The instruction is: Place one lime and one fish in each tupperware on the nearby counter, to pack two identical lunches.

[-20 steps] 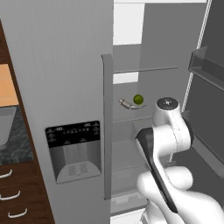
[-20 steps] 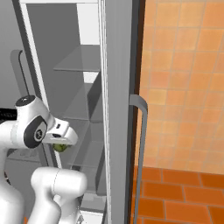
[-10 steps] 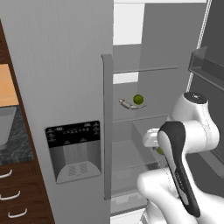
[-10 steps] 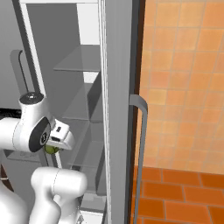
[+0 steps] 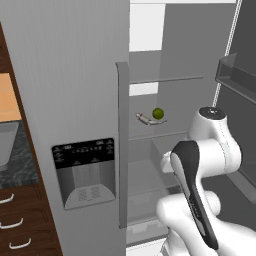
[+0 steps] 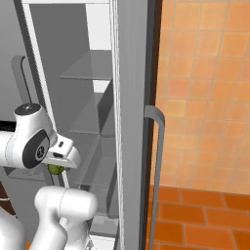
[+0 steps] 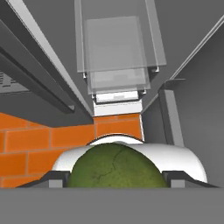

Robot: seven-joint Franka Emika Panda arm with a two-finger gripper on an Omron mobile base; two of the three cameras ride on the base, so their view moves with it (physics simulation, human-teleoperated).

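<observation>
Well, here is how it stands from where I am.
Claw: the claw [image 7: 114,186] is closed round a lime [image 7: 114,168], one finger at each side of the fruit; from the right base view the same green ball [image 6: 56,169] peeps out under the hand, low in front of the fridge [image 5: 75,75].
Other lime: a second lime [image 5: 158,113] sits on a fridge shelf [image 5: 165,125], around its middle.
Fish: a fish [image 5: 146,119] lies just beside that second lime on the same shelf.
Progress: early, I judge; one lime is in hand and nothing looks packed yet, so both trays are to be filled, with two limes and two fish.
Bench: a corner of the dark bench [image 5: 17,162] shows at the far left, above the drawers [image 5: 15,225].
In the way: the open fridge door [image 6: 134,122] and its long handle [image 6: 156,171] stand close to the arm; swinging out could clip them.
</observation>
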